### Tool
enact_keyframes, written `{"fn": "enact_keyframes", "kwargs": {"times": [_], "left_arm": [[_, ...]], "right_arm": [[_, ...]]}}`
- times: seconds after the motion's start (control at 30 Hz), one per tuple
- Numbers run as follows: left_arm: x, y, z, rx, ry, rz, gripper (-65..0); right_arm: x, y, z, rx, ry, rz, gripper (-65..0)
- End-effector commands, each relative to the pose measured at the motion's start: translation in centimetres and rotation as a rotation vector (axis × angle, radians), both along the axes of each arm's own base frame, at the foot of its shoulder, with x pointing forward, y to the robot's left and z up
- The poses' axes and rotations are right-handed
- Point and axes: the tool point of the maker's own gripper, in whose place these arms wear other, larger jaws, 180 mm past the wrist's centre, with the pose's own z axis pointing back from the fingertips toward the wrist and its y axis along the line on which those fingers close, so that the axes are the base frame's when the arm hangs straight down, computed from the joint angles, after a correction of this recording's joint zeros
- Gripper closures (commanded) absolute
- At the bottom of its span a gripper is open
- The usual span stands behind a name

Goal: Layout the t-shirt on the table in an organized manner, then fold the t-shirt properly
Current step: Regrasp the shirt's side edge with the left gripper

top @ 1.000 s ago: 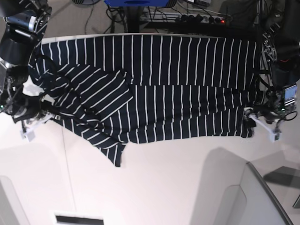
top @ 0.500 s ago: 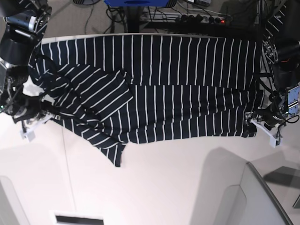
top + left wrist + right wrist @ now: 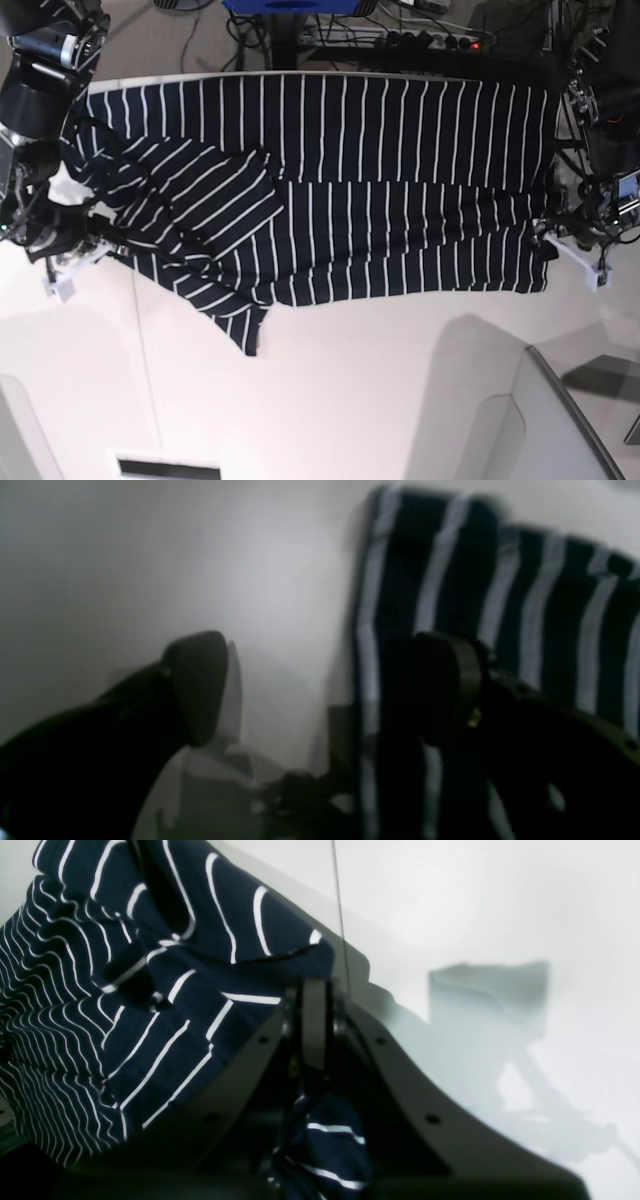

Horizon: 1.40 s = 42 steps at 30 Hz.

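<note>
A white, slightly glossy desk fills most of the base view, with cables and a power strip on the floor beyond its far edge at 12 o'clock. A thin seam runs down the desk toward 6 o'clock.

The shirt lies spread across the far half of the desk, stripes running mostly from 12 to 6 o'clock. Its upper band lies flat along the far edge; below that, a second layer is folded over and reaches toward the middle of the desk. On the 9 o'clock side the fabric is bunched, its stripes slanting, and a narrow tail of cloth points down toward 6 o'clock.

The right hand sits at the 9 o'clock end of the shirt, at the rumpled edge. In the right wrist view its fingers are pressed together with striped fabric pinched between them, a fold draping above and another hanging below, so it is gripping the shirt.

The left hand sits at the 3 o'clock end, beside the shirt's lower corner. The left wrist view is blurred, but the two fingers stand well apart: one over bare desk, the other over the striped edge. It is spread wide and holds nothing; whether the far finger touches the cloth cannot be told.
</note>
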Motion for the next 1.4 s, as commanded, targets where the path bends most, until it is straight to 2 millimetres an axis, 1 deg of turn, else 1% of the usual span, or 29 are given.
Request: {"fn": "enact_keyframes", "kwargs": {"times": [0.0, 0.03, 0.13, 0.23, 0.33, 0.5, 0.6, 0.63, 0.67, 0.7, 0.8, 0.83, 0.93, 1.07, 1.1, 1.13, 1.17, 1.27, 1.37], "left_arm": [[1.7, 0.7, 1.8, 0.014, -0.061, 0.0, -55.0], [1.5, 0.5, 1.6, 0.012, -0.057, -0.001, -55.0], [1.8, -1.1, 0.8, -0.014, -0.057, -0.012, -55.0], [1.9, -1.5, 0.7, -0.021, -0.057, -0.013, -55.0], [2.1, -2.4, 0.4, -0.037, -0.059, -0.02, -55.0], [2.2, -2.8, 0.2, -0.042, -0.059, -0.022, -54.6], [2.4, -3.8, -0.2, -0.059, -0.059, -0.029, -54.5], [2.4, -3.9, -0.2, -0.061, -0.059, -0.03, -52.8], [2.5, -4.3, -0.3, -0.066, -0.06, -0.032, -49.5], [2.6, -4.5, -0.3, -0.069, -0.068, -0.033, -45.6], [3.0, -4.5, 0.1, -0.061, -0.127, -0.029, -30.6], [2.8, -4.5, -0.2, -0.066, -0.13, -0.022, -26.0], [2.2, -4.3, -1.0, -0.083, -0.137, 0.007, -15.1], [2.4, -3.8, -0.6, -0.073, -0.175, 0.015, -2.3], [2.5, -3.8, -0.5, -0.071, -0.181, 0.015, 0.0], [2.6, -3.8, -0.4, -0.071, -0.184, 0.016, 0.0], [3.3, -3.7, 0.3, -0.067, -0.204, 0.012, 0.0], [4.7, -3.6, 1.9, -0.046, -0.246, -0.008, 0.0], [6.4, -3.5, 4.0, -0.022, -0.285, -0.033, 0.0]], "right_arm": [[1.6, -0.8, 1.6, -0.01, -0.061, -0.005, -0.2], [1.6, -0.8, 1.6, -0.01, -0.061, -0.005, -0.2], [1.6, -0.7, 1.6, -0.009, -0.061, -0.005, -0.2], [1.5, -0.7, 1.6, -0.009, -0.058, -0.004, -0.2], [1.5, -0.8, 1.6, -0.01, -0.058, -0.004, -0.2], [1.5, -0.8, 1.6, -0.01, -0.058, -0.004, -0.2], [1.5, -0.8, 1.6, -0.01, -0.058, -0.004, -0.2], [1.5, -0.8, 1.6, -0.01, -0.058, -0.004, -0.2], [1.5, -0.8, 1.6, -0.01, -0.058, -0.004, -0.2], [1.5, -0.8, 1.6, -0.01, -0.058, -0.004, -0.2], [1.5, -0.8, 1.6, -0.01, -0.058, -0.004, -0.2], [1.6, -0.8, 1.6, -0.01, -0.059, -0.005, -0.2], [1.6, -0.8, 1.6, -0.01, -0.059, -0.005, -0.2], [1.6, -0.8, 1.6, -0.01, -0.059, -0.005, -0.2], [1.6, -0.8, 1.6, -0.01, -0.059, -0.005, -0.2], [1.6, -0.8, 1.6, -0.01, -0.059, -0.005, -0.2], [1.6, -0.8, 1.6, -0.01, -0.059, -0.005, -0.2], [1.6, -0.8, 1.6, -0.01, -0.059, -0.005, -0.2], [2.0, -0.8, 1.9, -0.011, -0.07, -0.005, -0.2]]}}
